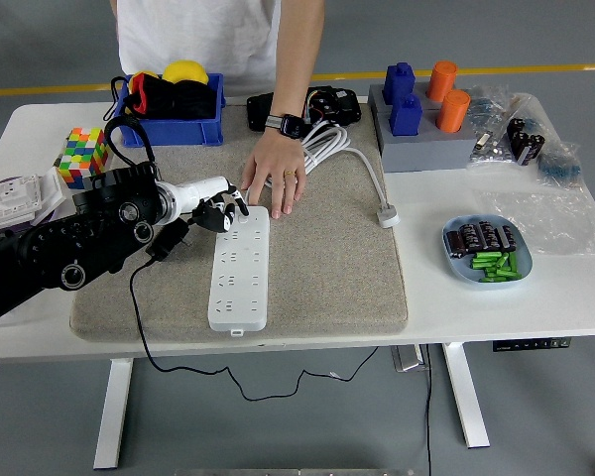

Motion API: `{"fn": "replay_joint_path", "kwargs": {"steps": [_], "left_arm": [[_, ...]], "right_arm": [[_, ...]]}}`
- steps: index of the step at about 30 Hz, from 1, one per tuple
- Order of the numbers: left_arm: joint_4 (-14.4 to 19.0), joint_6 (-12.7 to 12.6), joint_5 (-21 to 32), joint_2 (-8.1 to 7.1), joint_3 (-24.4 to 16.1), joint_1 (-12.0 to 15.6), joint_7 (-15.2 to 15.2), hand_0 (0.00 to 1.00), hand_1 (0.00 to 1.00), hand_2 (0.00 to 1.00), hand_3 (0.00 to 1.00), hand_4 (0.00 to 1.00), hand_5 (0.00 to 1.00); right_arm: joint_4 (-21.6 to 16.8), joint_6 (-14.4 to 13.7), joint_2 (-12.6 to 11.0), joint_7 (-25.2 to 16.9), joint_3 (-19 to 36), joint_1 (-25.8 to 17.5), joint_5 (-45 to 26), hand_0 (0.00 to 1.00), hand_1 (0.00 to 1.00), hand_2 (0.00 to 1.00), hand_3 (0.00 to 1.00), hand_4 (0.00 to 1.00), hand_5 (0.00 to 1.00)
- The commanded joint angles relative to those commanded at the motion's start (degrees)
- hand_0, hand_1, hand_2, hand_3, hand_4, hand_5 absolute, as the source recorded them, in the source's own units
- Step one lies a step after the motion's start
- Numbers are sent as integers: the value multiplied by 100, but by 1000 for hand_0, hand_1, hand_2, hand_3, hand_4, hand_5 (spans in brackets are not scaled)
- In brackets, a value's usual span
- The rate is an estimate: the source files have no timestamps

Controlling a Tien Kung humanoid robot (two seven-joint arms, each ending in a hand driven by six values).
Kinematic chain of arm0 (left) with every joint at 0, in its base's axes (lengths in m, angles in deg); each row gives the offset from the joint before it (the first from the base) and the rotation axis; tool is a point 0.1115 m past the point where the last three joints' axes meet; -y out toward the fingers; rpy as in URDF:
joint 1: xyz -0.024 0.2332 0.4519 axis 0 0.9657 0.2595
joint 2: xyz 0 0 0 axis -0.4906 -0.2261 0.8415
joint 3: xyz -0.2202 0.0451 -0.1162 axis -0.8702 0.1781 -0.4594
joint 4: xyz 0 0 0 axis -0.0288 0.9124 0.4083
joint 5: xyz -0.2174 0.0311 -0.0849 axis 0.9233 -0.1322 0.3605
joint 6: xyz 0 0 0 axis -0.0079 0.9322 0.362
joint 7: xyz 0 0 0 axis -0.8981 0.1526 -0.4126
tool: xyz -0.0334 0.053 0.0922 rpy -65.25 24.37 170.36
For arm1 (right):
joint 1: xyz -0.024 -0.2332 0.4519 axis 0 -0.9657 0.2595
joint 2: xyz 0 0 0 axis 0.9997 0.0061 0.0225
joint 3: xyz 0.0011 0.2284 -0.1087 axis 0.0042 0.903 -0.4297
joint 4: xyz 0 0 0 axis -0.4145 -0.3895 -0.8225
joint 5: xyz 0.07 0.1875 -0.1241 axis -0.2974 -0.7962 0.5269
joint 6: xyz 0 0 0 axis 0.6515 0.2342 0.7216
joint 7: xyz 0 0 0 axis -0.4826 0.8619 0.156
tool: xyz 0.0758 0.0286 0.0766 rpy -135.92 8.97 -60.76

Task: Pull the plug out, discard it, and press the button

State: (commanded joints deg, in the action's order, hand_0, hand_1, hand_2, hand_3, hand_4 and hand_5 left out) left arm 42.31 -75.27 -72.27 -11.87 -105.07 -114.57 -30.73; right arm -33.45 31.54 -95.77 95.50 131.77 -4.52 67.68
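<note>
Table: I see a white table [496,307] on white legs, over a grey floor [535,30] with a yellow line running along it at the far side.
Mat: a grey felt mat [327,258] covers the middle of the table.
Power strip: a white power strip [240,270] lies lengthwise on the mat, its white cable [362,164] looping off toward the far side.
Plug: a black plug [169,238] lies on the mat just left of the strip, out of the sockets, its black cord [139,317] trailing over the near edge of the table.
Left hand: my left hand [218,206] sits at the strip's far end, fingers curled down narrowly; I cannot tell whether they grip anything or only touch the strip there.
Left arm: the black arm [59,253] reaches in from the left edge.
Person: someone in a white shirt stands at the far side; their hand [276,171], with a watch on its wrist, lies flat on the mat against the strip's far end.
Left side: a colour cube [82,156] and a white socket plate [10,198].
Far side: a blue bin [169,109] with red, black and yellow items.
Right side: a grey block [426,149] holding blue and orange pieces, plastic bags [545,169], and a blue dish [486,253] of black and green parts.
</note>
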Motion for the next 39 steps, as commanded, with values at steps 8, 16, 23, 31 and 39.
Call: {"fn": "replay_joint_path", "kwargs": {"steps": [8, 16, 23, 31, 39], "left_arm": [[-74, -23, 22, 31, 16, 33, 7, 17, 20, 135, 669, 2, 2], [-188, -50, 49, 103, 94, 27, -8, 16, 19, 134, 667, 2, 2], [-238, -53, 62, 147, 185, 32, -18, 16, 19, 134, 666, 2, 2], [113, -53, -116, 15, -336, 80, -30, 16, 20, 134, 668, 2, 2], [689, -6, -308, -158, -959, 261, 11, 17, 21, 133, 660, 2, 2]], "right_arm": [[-4, -1, 4, -2, 5, 2, 9, 749, 684, 665, 674, 759, 664], [-7, -1, 10, -1, 24, 9, 14, 749, 684, 666, 674, 759, 664], [-13, 2, 16, 1, 24, 3, 14, 749, 683, 665, 674, 759, 663], [2, -2, 22, 2, 54, -32, 25, 749, 683, 665, 674, 759, 665], [-8, -1, 42, -1, 92, -27, 46, 750, 683, 665, 674, 759, 666]]}}
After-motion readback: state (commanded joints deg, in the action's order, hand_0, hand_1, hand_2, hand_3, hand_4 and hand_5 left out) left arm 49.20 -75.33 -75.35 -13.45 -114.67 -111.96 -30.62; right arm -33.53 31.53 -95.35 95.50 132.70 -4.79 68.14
